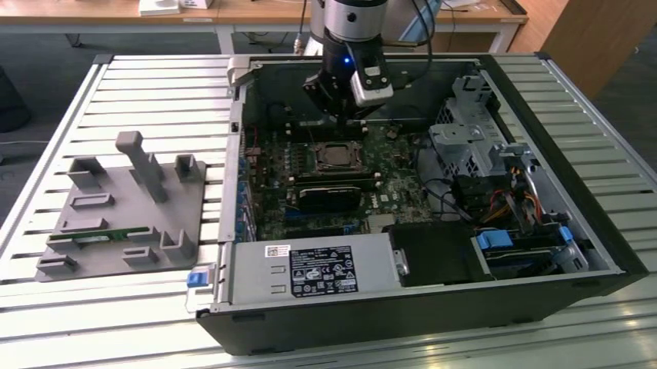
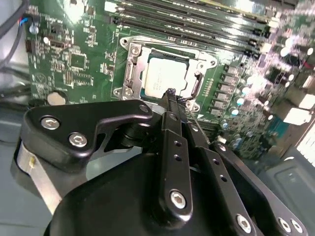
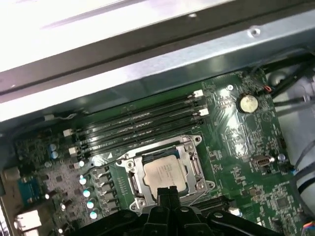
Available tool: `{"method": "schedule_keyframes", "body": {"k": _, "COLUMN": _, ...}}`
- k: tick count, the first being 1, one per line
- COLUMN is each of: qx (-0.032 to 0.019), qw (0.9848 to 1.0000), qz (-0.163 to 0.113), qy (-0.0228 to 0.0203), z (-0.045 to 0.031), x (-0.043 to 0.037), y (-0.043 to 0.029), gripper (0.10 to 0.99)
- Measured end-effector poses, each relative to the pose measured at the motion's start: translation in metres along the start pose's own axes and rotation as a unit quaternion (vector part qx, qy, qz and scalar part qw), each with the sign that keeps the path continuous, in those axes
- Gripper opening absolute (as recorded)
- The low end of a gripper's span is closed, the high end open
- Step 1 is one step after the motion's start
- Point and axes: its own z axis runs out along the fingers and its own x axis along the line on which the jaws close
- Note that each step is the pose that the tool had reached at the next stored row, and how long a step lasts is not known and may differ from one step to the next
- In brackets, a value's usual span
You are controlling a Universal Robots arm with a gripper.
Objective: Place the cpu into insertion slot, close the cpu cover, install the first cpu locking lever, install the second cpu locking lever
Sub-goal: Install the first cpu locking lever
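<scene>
Pretty tight around the socket (image 2: 127, 44) tbh: tall case wall (image 3: 147, 69) just past the memory slots (image 3: 142, 123) on one side of the socket, black card (image 1: 331, 192) right beside the opposite side, drive cage (image 1: 467, 146) and a tangle of cables (image 1: 503, 204) further off from the socket toward the exterior view's right. Open room straight above the socket, not much else. Spotted the chip (image 2: 165, 78) lying flat inside the socket, pale metal top facing up, edges square with the socket's rim; square part, so no long side to speak of. Looks like the cover (image 2: 170, 53) lying flat over the chip, framing it through its window. Claw (image 2: 170, 93) (image 3: 167, 191) clenched, fingers pressed together with nothing between them, tip lined up in both wrist views with the socket's edge on the side away from the memory slots. Touching the rim or hanging just above it? Can't tell. Worth noting the memory slots' long sides running parallel to that same socket edge. Also a coin battery (image 3: 248, 103) on the green board (image 3: 231, 147), well apart from the socket, off past one end of the memory slots. Way off from the socket, outside the case toward the exterior view's left, a grey holder (image 1: 123, 207) sitting on the slatted table (image 1: 134, 77).
</scene>
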Motion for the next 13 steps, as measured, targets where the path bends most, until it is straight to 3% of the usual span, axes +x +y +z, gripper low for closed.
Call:
{"method": "schedule_keyframes", "body": {"k": 6, "qx": 0.0005, "qw": 0.9986, "qz": -0.054, "qy": -0.0001, "z": 0.0001, "x": 0.0, "y": 0.0, "gripper": 0.106}}
{"method": "schedule_keyframes", "body": {"k": 13, "qx": 0.001, "qw": 0.9942, "qz": -0.108, "qy": -0.0002, "z": 0.0002, "x": 0.0, "y": 0.0, "gripper": 0.106}}
